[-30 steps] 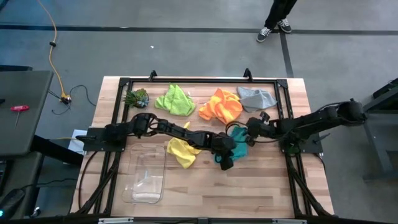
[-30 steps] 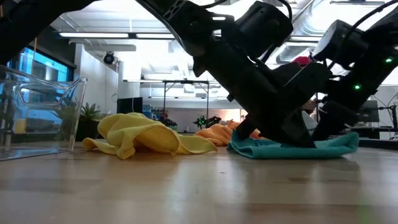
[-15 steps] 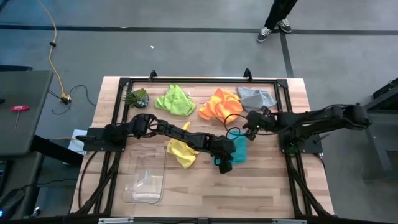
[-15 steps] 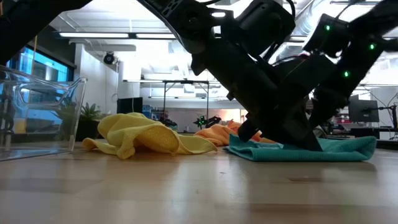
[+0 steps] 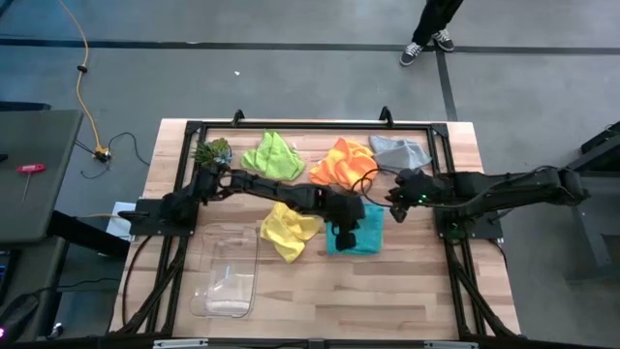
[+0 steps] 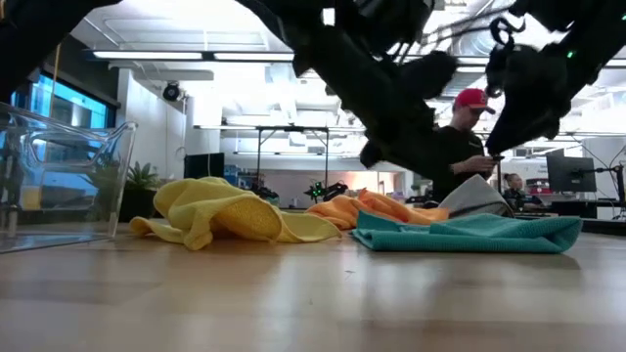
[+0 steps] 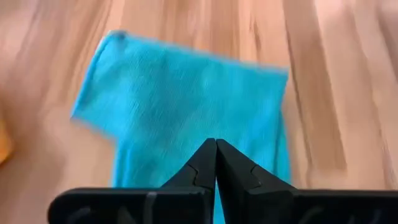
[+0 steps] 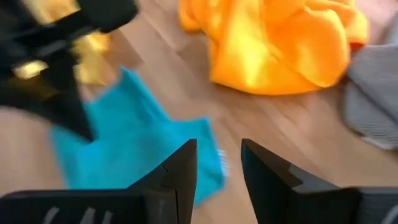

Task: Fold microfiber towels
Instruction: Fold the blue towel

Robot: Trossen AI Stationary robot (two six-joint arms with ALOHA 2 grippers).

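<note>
High view: teal towel (image 5: 361, 234) lies flat.

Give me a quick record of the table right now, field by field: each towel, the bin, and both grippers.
teal towel: lying flat, mid-table, released
yellow towel: crumpled, beside the teal one
lime green towel: crumpled, far edge
orange towel: crumpled, far edge
grey towel: crumpled, far right corner
clear plastic bin: near left
left gripper: shut, empty, above the teal towel
right gripper: open, empty

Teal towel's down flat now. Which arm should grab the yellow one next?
Left, probably. Its pincer, shut and empty, hangs over the teal towel right beside the yellow towel. The right pincer, open, sits beyond the teal one, farther off.
</note>
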